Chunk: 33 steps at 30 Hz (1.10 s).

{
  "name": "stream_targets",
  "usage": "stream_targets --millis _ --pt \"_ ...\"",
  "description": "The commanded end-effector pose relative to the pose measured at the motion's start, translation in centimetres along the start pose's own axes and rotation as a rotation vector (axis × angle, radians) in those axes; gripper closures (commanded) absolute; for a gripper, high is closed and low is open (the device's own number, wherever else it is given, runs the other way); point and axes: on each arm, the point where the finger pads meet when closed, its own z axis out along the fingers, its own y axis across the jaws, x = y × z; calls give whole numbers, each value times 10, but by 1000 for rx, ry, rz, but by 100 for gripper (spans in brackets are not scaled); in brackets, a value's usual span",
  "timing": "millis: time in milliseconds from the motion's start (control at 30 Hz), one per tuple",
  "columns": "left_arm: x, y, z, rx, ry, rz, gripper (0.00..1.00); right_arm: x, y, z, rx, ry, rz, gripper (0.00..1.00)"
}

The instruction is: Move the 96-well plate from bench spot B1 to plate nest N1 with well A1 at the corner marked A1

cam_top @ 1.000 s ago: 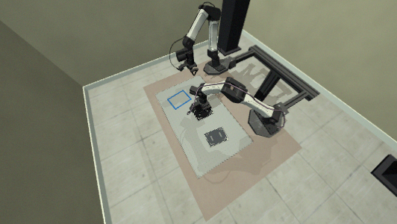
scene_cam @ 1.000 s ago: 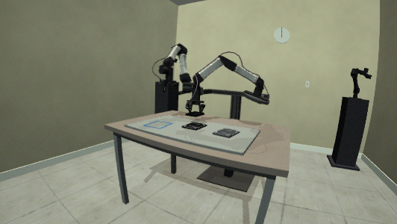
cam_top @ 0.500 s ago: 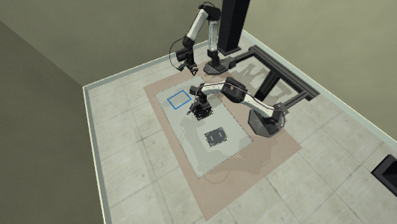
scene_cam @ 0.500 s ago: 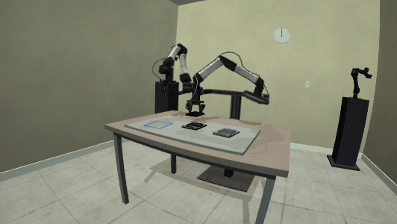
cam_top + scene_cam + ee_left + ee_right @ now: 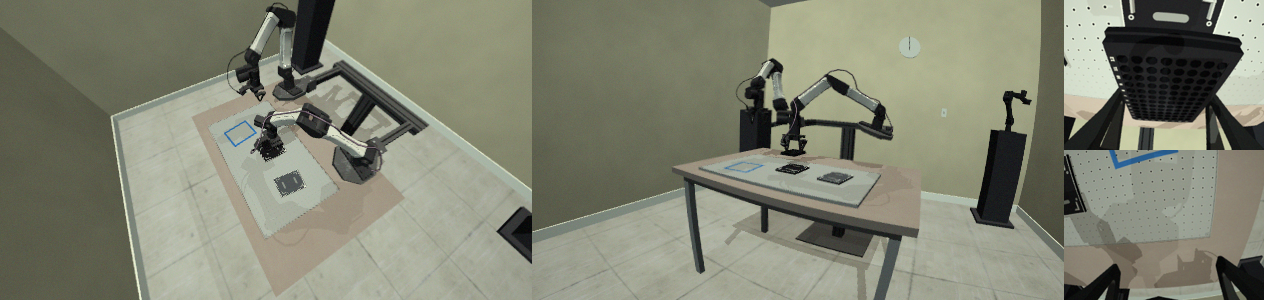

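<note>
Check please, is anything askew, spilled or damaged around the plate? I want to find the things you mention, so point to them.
Nothing stands out. The plate point(image 5: 270, 145) point(image 5: 793, 153) point(image 5: 1168, 68) is between the fingers of the left claw point(image 5: 271, 143) point(image 5: 793, 147) point(image 5: 1167, 90) and looks about level in the exterior view. The darker nest point(image 5: 792, 169) and the greyer nest point(image 5: 835, 178) lie flat. I see no spill or crack, but the plate's underside is hidden.
</note>
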Motion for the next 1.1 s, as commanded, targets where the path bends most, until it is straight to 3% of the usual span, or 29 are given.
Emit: stream_targets --millis 0,1067 --pt "2 -4 -21 19 -4 5 100 -12 -1 -9 -11 -40 6 0" --pt "-6 -14 -29 48 -24 -1 100 -12 -1 -9 -11 -40 6 0"
